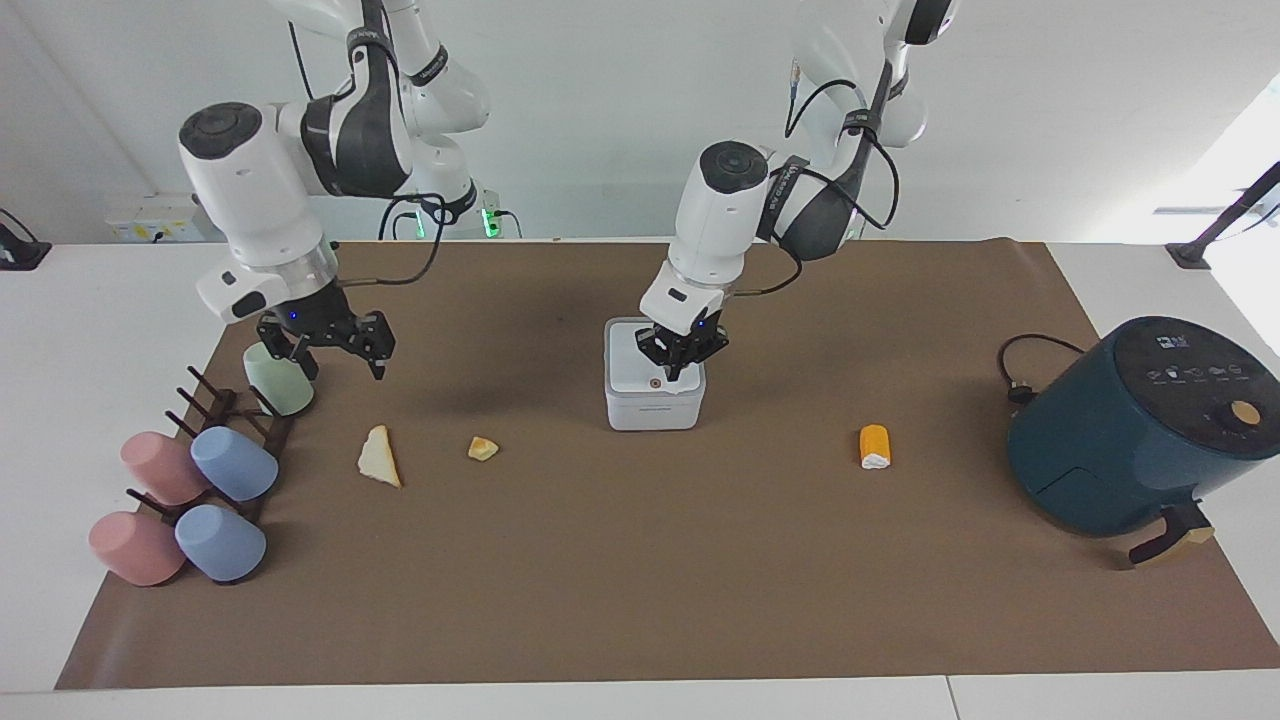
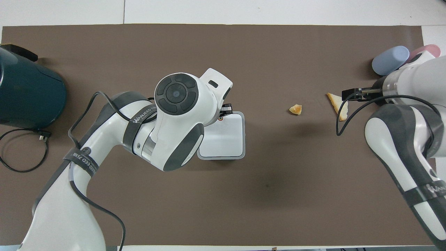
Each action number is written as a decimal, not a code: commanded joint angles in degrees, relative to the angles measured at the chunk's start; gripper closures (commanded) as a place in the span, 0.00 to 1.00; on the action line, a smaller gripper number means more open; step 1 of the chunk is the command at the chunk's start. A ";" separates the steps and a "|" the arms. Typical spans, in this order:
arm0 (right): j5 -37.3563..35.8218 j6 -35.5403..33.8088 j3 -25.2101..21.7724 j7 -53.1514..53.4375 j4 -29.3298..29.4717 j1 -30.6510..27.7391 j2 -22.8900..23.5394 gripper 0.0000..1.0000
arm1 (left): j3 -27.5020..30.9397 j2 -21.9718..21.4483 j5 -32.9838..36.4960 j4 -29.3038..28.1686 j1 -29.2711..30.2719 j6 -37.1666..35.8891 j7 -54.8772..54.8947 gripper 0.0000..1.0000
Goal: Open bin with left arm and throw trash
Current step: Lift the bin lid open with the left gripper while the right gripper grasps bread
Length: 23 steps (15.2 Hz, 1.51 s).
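Observation:
The pale grey-white bin (image 1: 650, 405) stands mid-mat with its lid flat down. My left gripper (image 1: 678, 374) is shut, its tips down at the lid close to the small brown dot, on the side toward the left arm's end. From above, the left arm covers part of the bin (image 2: 226, 139). My right gripper (image 1: 336, 354) hangs open over the mat beside the green cup, holding nothing. The trash lies on the mat: a bread wedge (image 1: 379, 457) (image 2: 338, 105), a yellowish chunk (image 1: 483, 448) (image 2: 295, 109), and an orange stub (image 1: 875, 446), hidden in the overhead view.
A dark teal air fryer (image 1: 1130, 430) with its cable (image 1: 1030, 365) sits at the left arm's end of the table. A rack of pastel cups (image 1: 200, 470) stands at the right arm's end, the green cup (image 1: 275, 385) nearest the right gripper.

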 commanded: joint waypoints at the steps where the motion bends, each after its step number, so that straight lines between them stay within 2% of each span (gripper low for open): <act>1: -0.24 5.35 0.19 -4.60 -3.87 -0.67 1.44 0.00 | 0.69 1.04 -0.95 -0.77 -1.19 2.63 0.13 1.00; 6: -0.15 11.42 0.19 -11.97 -5.64 -1.90 7.58 0.00 | 0.60 1.04 -0.95 -1.12 -1.28 2.81 0.04 1.00; 9: 0.80 11.51 0.27 -19.28 -5.81 -4.28 8.21 0.05 | 0.60 1.04 -1.21 -1.12 -1.45 2.81 0.04 1.00; 13: 8.45 13.80 0.19 -27.09 -6.52 -4.36 9.52 0.05 | 0.60 0.78 -1.21 -2.44 -2.07 3.33 -0.05 1.00; 16: 9.16 14.24 0.27 -28.34 -8.27 -4.54 9.26 0.05 | 0.69 0.78 -1.21 -2.79 -2.42 3.51 0.21 1.00; 20: 9.16 21.69 0.27 -28.34 -11.61 -4.19 9.26 0.05 | 0.87 0.87 -0.69 -5.86 -4.08 5.52 0.57 1.00; 21: 9.16 22.84 0.27 -28.34 -11.79 -4.19 9.26 0.11 | 0.87 1.04 -0.51 -6.82 -4.18 6.75 0.57 1.00; 22: 9.16 22.94 0.19 -28.34 -11.79 -4.10 9.26 0.39 | 0.87 1.13 -0.42 -7.36 -4.26 7.37 0.48 1.00; 23: 9.16 22.85 0.19 -28.34 -11.79 -4.01 9.26 0.74 | 0.87 1.04 -0.42 -7.36 -4.27 7.29 0.57 1.00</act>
